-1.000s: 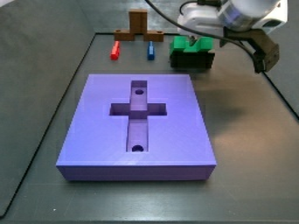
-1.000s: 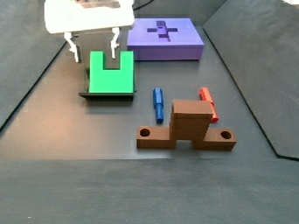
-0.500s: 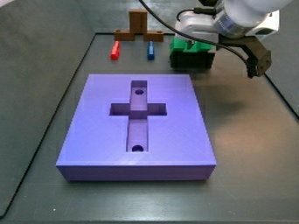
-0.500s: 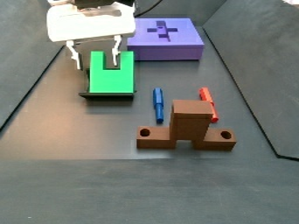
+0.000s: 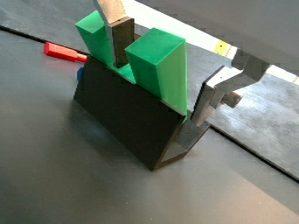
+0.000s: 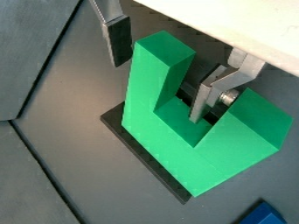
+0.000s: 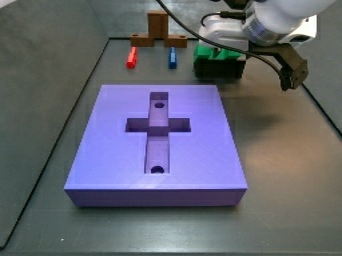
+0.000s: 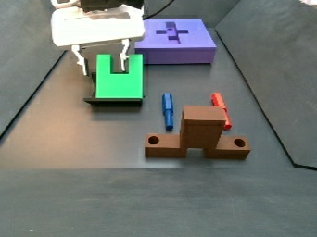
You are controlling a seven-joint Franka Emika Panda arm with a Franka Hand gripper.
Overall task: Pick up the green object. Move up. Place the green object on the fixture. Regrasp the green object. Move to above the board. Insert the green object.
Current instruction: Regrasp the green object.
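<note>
Clearly two-legged green object (image 6: 198, 131), open hand (image 8: 100, 57) straddling one leg

Matt green object (image 6: 205, 144), plastic-looking, sits at the gripper (image 6: 163, 66) with brushed silver metal fingers (image 6: 222, 87); the fixture (image 5: 135, 122) looks dull dark.

The scene is covered from opposite ends by the side views. In a side view the board (image 7: 158, 143) is seen near and large, with the green object (image 7: 218, 52) and the claw (image 7: 235, 45) far behind. In a side view the wooden stand (image 8: 198, 135) is nearest and the board (image 8: 175, 41) lies at the back. Both are raised and angled down at the worktop (image 8: 74, 176). In both wrist views the green object (image 5: 147, 59) (image 6: 193, 125) is shown very close, from just above, between the fingers (image 5: 115, 41) (image 6: 115, 38).
</note>
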